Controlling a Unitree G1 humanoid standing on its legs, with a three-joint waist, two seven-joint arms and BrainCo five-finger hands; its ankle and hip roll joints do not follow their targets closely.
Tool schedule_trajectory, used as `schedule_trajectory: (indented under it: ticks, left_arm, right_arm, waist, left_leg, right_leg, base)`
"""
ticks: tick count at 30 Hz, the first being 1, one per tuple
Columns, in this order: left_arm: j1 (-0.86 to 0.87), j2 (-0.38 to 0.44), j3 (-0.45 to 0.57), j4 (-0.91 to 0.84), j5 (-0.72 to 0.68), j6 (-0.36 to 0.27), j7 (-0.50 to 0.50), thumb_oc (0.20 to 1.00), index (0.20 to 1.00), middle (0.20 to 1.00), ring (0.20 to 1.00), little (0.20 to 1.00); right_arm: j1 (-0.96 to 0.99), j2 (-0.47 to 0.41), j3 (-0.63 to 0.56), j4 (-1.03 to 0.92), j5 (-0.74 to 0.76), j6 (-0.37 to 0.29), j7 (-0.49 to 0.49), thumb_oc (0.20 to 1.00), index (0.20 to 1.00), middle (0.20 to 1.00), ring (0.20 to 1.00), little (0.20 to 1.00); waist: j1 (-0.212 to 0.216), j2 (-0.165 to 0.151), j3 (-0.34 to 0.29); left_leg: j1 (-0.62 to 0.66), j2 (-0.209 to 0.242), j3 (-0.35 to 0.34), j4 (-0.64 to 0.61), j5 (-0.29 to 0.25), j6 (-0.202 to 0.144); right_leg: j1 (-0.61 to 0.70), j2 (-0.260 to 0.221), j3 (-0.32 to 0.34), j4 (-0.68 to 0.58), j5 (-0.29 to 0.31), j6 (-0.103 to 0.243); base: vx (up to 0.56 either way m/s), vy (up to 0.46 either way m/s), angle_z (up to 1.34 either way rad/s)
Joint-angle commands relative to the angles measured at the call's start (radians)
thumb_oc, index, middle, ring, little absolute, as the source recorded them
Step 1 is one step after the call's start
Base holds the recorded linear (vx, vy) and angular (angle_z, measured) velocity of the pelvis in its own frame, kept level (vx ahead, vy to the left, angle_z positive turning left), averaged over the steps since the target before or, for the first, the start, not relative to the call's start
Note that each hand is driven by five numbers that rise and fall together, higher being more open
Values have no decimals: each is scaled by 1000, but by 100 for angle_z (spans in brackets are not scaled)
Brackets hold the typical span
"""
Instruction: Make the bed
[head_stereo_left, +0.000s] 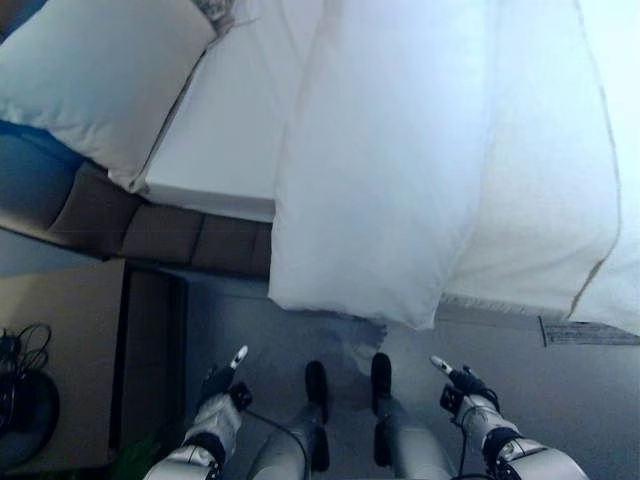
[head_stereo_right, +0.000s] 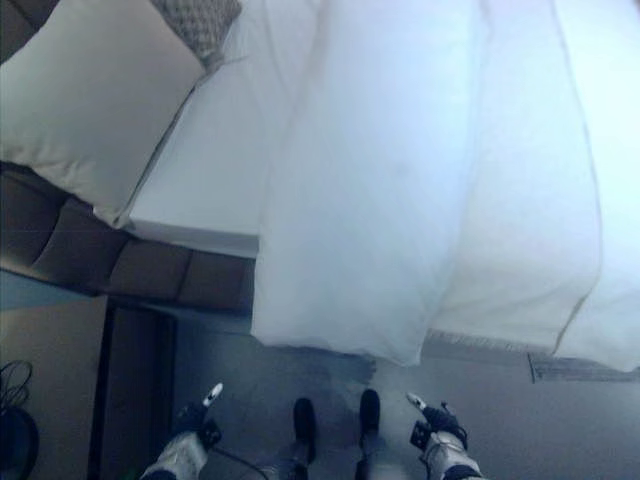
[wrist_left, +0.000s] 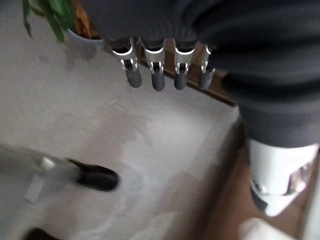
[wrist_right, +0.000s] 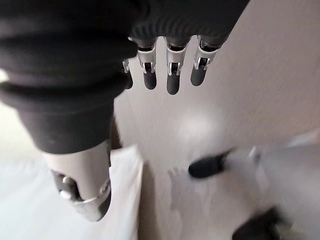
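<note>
A white duvet (head_stereo_left: 440, 160) lies over the bed and hangs down its near side in a thick fold, ending just above the grey floor. Part of the white sheet (head_stereo_left: 225, 130) shows bare to its left. A large white pillow (head_stereo_left: 95, 75) leans at the bed's head end on the left, with a grey patterned cushion (head_stereo_right: 195, 22) behind it. My left hand (head_stereo_left: 222, 385) and right hand (head_stereo_left: 462, 385) hang well above the floor, in front of the bed's near side. Both are open with straight fingers (wrist_left: 158, 70) (wrist_right: 171, 70) and hold nothing.
A brown padded bed frame (head_stereo_left: 160, 235) runs under the mattress at the left. A wooden bedside table (head_stereo_left: 60, 350) stands on the left with a dark round object (head_stereo_left: 20, 415) on it. A potted green plant (wrist_left: 55, 15) stands by it. Grey carpet (head_stereo_left: 560, 390) lies below the bed.
</note>
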Motion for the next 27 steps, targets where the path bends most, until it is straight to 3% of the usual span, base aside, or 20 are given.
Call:
schedule_trajectory:
  ticks: [1,5,8,12,16,18,22,25,26,27]
  left_arm:
    - [17,-10,3,55,122,27,-49,1000,1000,1000,1000,1000]
    - [24,0,-26,-4,153,20,-72,1000,1000,1000,1000,1000]
    - [57,55,-38,-287,133,-14,-79,1000,1000,1000,1000,1000]
    - [65,128,-41,-529,104,-51,-109,1000,1000,1000,1000,1000]
    - [17,167,-44,-649,1,-75,-154,1000,1000,1000,1000,1000]
    - [-65,182,-56,-712,-99,-85,-181,1000,1000,1000,1000,1000]
    - [-166,183,-100,-786,-205,-103,-231,1000,1000,1000,1000,1000]
    - [-245,176,-148,-793,-274,-100,-254,1000,1000,1000,1000,1000]
    - [-357,171,-211,-780,-343,-99,-272,1000,1000,1000,1000,1000]
    - [-415,180,-236,-768,-364,-104,-271,1000,1000,1000,1000,1000]
  right_arm:
    - [35,-36,-67,13,-9,18,36,1000,1000,1000,1000,1000]
    - [41,-45,-68,-31,-16,11,59,1000,1000,1000,1000,1000]
    - [58,-84,-4,-312,-117,-19,70,1000,1000,1000,1000,1000]
    - [57,-171,61,-609,-240,-43,99,1000,1000,1000,1000,1000]
    - [-7,-221,78,-727,-223,-59,130,1000,1000,1000,1000,1000]
    - [-93,-254,108,-806,-195,-69,158,1000,1000,1000,1000,1000]
    - [-152,-259,120,-907,-128,-83,175,1000,1000,1000,1000,1000]
    - [-219,-265,137,-944,-66,-100,169,1000,1000,1000,1000,1000]
    - [-324,-267,183,-932,36,-121,169,1000,1000,1000,1000,1000]
    - [-384,-275,210,-922,64,-130,166,1000,1000,1000,1000,1000]
  waist:
    - [1,56,-85]
    - [-7,66,-106]
    - [-7,72,-106]
    - [-4,80,-93]
    - [1,74,-92]
    - [-6,67,-65]
    - [-19,61,-76]
    - [-35,71,-70]
    - [-41,80,-33]
    - [-35,82,-9]
  left_leg:
    - [-24,-23,-22,51,-54,-43]
    - [29,-26,-18,35,-63,-40]
    - [58,-22,-7,32,-69,-35]
    - [79,-5,6,21,-64,-36]
    - [86,0,18,1,-62,-48]
    - [102,4,12,8,-74,-54]
    - [115,0,-15,27,-95,-70]
    - [59,11,-30,120,-113,-88]
    - [-21,21,-45,282,-139,-109]
    - [-66,10,-75,337,-127,-118]
  right_leg:
    - [53,-9,-44,83,-105,80]
    - [86,-13,-51,92,-116,89]
    - [81,-24,-57,156,-121,105]
    - [42,-35,-79,254,-120,119]
    - [-1,-45,-126,176,-85,109]
    - [-78,-52,-163,117,-24,118]
    - [-60,-55,-151,106,-23,105]
    - [-71,-59,-159,130,-42,87]
    - [-66,-67,-174,160,-73,61]
    - [-68,-64,-171,167,-80,51]
  base:
    - [104,92,-6]
    - [66,83,-3]
    - [1,69,-3]
    - [-5,17,-32]
    - [30,-77,-2]
    - [86,-181,-30]
    - [139,-188,4]
    - [39,-195,83]
    - [-31,-175,50]
    - [-41,-222,48]
